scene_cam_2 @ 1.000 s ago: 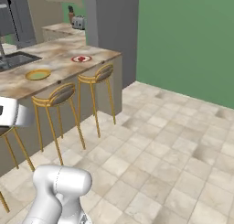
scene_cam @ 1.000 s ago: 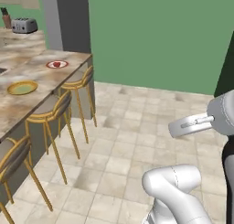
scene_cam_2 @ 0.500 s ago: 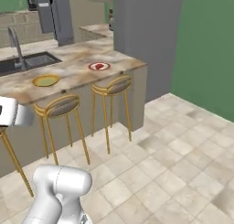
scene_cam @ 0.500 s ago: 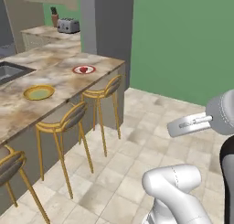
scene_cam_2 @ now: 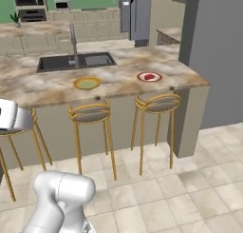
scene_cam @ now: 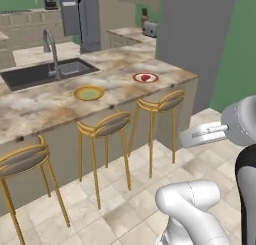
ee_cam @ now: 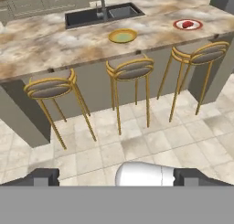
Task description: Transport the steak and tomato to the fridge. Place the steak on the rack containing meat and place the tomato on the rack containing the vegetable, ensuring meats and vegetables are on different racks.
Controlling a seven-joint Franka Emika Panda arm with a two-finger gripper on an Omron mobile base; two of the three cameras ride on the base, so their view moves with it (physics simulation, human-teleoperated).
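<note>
Steak or tomato, a small red item point(ee_cam: 187, 24) on a round white red-rimmed plate point(scene_cam: 145, 78) (too small to tell which), at the far right end of the marbled beige island counter point(scene_cam_2: 42, 87).
The gripper point(ee_cam: 116, 176) holds nothing, its dark fingertips point(ee_cam: 43, 176) spread wide; the plate lies well beyond them to the upper right, past three gold-framed bar stools point(ee_cam: 130, 68). A yellow-rimmed green bowl point(ee_cam: 122, 35) sits straight ahead, before the dark sink point(scene_cam_2: 76, 62).
</note>
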